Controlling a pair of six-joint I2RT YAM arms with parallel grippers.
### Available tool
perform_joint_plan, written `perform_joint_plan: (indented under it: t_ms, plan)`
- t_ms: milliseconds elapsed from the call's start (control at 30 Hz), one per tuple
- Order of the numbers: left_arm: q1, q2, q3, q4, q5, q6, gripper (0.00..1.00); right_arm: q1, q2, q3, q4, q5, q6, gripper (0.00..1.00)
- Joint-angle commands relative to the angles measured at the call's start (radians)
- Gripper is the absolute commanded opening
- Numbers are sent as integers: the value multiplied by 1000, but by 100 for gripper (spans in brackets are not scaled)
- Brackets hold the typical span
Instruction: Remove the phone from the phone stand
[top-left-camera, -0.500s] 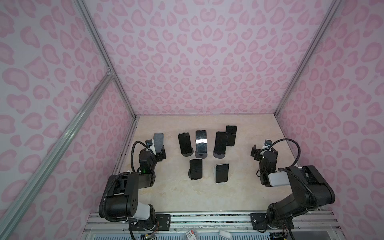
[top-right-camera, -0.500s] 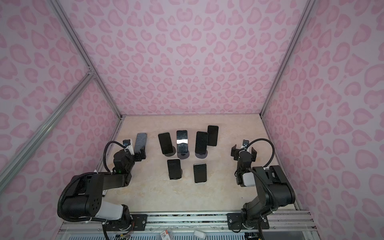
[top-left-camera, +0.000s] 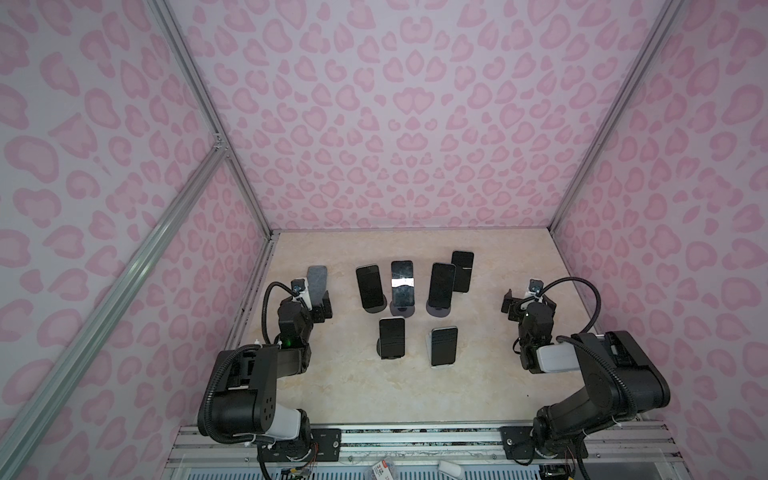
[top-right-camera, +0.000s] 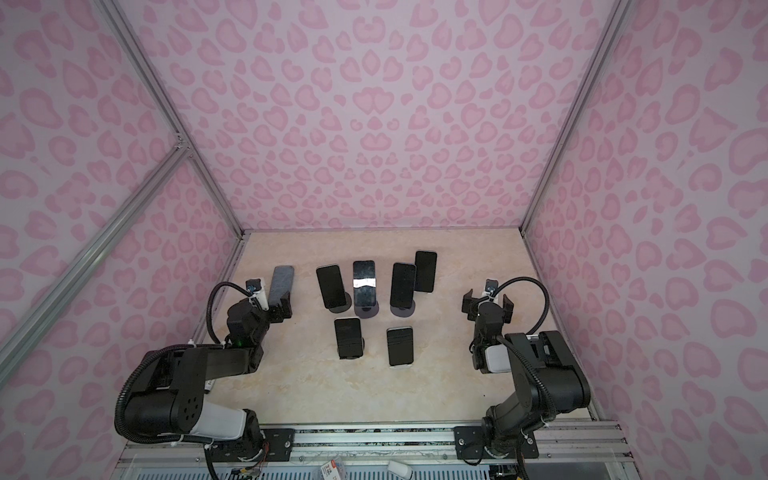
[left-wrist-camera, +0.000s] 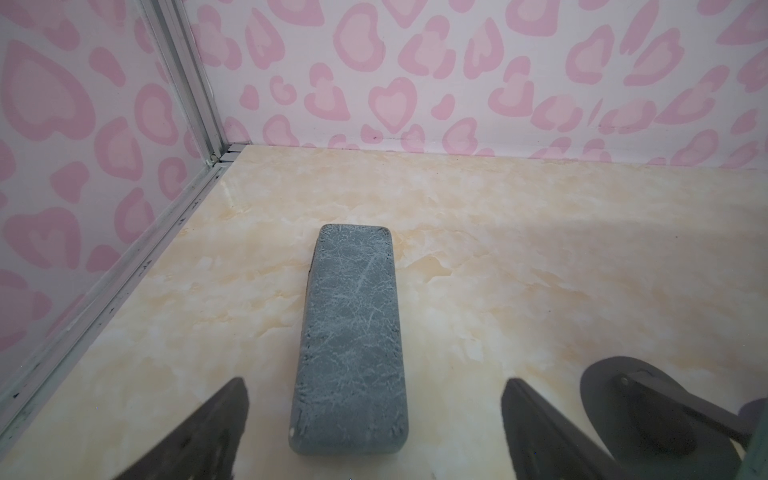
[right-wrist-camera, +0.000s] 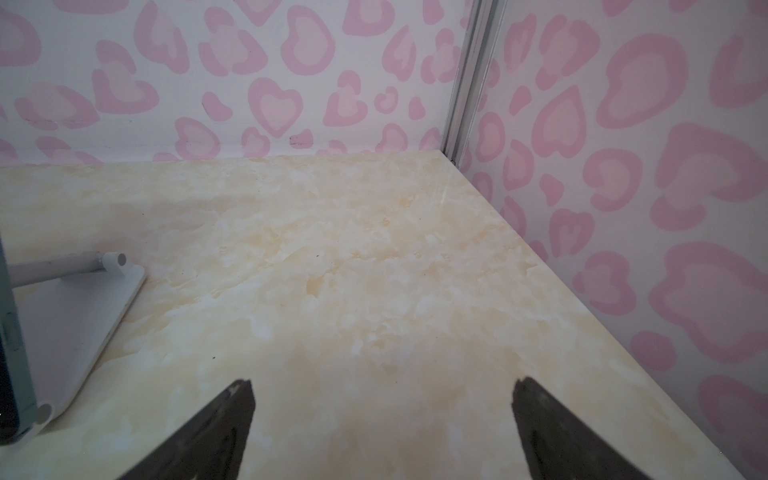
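Observation:
Several dark phones lean on stands mid-table in both top views: a back row (top-left-camera: 402, 286) (top-right-camera: 364, 284) and two in front (top-left-camera: 392, 337) (top-left-camera: 444, 345). The front right phone rests on a white stand (top-left-camera: 441, 365); the right wrist view shows that stand (right-wrist-camera: 83, 307) and the phone's edge (right-wrist-camera: 12, 353). My left gripper (top-left-camera: 318, 307) (top-right-camera: 278, 309) (left-wrist-camera: 374, 380) is open at the far left, level with the near end of a grey scuffed slab (left-wrist-camera: 353, 332) lying flat. My right gripper (top-left-camera: 528, 303) (top-right-camera: 487, 305) (right-wrist-camera: 382, 381) is open over bare table at the right, holding nothing.
Pink patterned walls (top-left-camera: 407, 124) close in the marble table (top-left-camera: 415, 399) on three sides, with metal frame rails in the corners. A dark round stand base (left-wrist-camera: 648, 407) sits close beside my left gripper. Both arm bases stand at the front edge.

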Motion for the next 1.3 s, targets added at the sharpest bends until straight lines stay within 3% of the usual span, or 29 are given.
perform_joint_plan:
  t_ms: [0, 733, 800, 867, 933, 1133, 1200, 1267]
  plan:
    - [0, 4, 8, 35, 11, 5, 98, 0, 5, 1, 35, 11, 1, 99]
    - [1, 1, 10, 32, -11, -6, 98, -25, 0, 2, 28, 6, 33, 99]
    - [1, -19, 40, -26, -30, -16, 97, -23, -31, 9, -18, 60, 53, 99]
    - [1, -78, 109, -189, -29, -9, 98, -27, -62, 35, -111, 53, 62, 99]
    - [-1, -116, 167, -312, -33, -7, 98, -19, -48, 32, -82, 57, 52, 99]
    - [-3, -294, 230, -413, -44, -65, 98, 8, -35, 35, -51, 74, 14, 99]
    - [-4, -341, 287, -493, -27, -95, 98, 47, -110, 133, -281, 158, -9, 99]
    - [-4, -382, 359, -595, 9, -130, 98, 60, -196, 285, -563, 166, -42, 99]
